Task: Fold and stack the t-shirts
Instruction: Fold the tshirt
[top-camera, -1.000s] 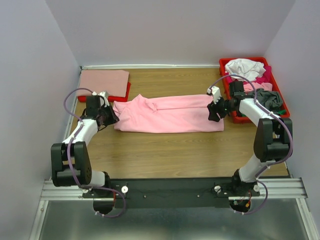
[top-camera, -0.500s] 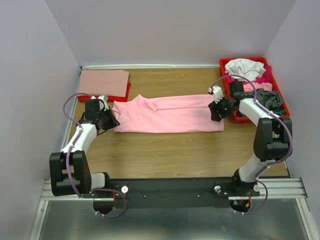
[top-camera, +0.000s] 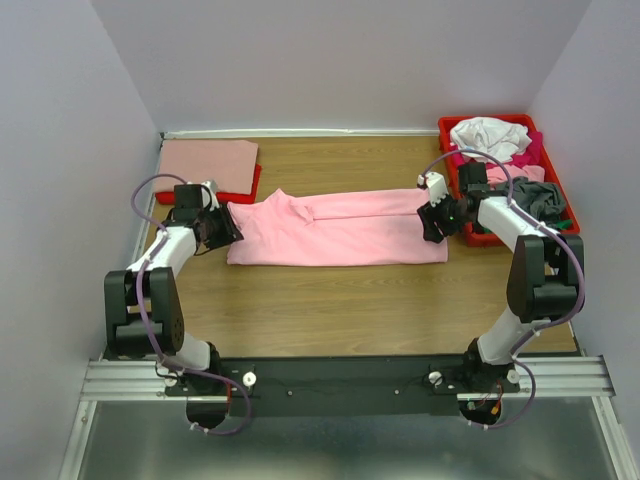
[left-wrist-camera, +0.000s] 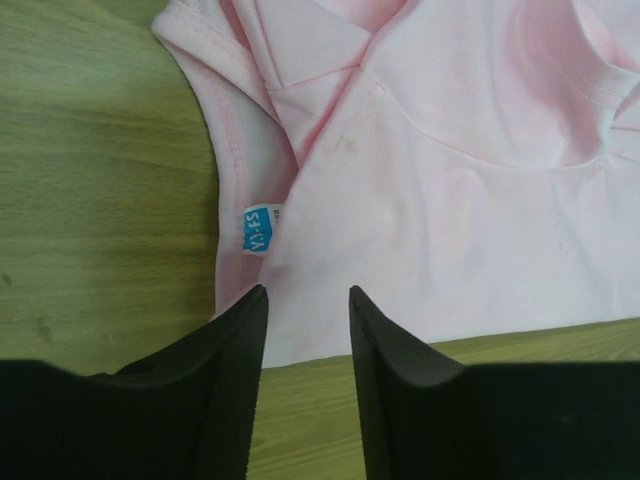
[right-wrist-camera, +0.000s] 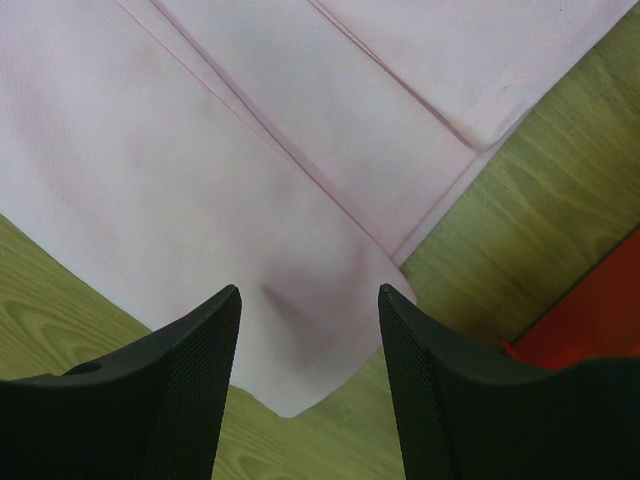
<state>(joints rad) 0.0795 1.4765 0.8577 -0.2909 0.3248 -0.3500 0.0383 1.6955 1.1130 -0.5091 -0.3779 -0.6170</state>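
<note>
- The left tool (left-wrist-camera: 307, 298) has its two black fingers apart, with nothing between them. It hangs low over the neck end of the light pink short-sleeved cloth t-shirt (left-wrist-camera: 450, 220), its tips at the shirt's near edge.
- A small blue neck label (left-wrist-camera: 261, 229) shows just beyond the left finger, beside the collar seam.
- The right tool (right-wrist-camera: 308, 300) also has its fingers spread wide and holds nothing. It hovers over the near corner of the shirt's hem end, where folded layers overlap.
- From above, the pink shirt (top-camera: 340, 230) lies flat in the middle of the brown wooden bench (top-camera: 330, 300), folded into one long band.
- Its long axis runs left to right, with the neck pointing left toward the left tool (top-camera: 222, 228) and the hem pointing right toward the right tool (top-camera: 430, 222).
- One folded salmon t-shirt (top-camera: 208, 158) lies at the far left corner. A flat red layer (top-camera: 247, 190) shows under its near edge, and I cannot tell what it is.
- One red plastic tray (top-camera: 490, 122) sits at the far right corner, just beside the right tool.
- Four crumpled cloths show in the tray: one white (top-camera: 488, 135), one magenta (top-camera: 532, 152), one pink (top-camera: 525, 173) and one grey (top-camera: 545, 200).
</note>
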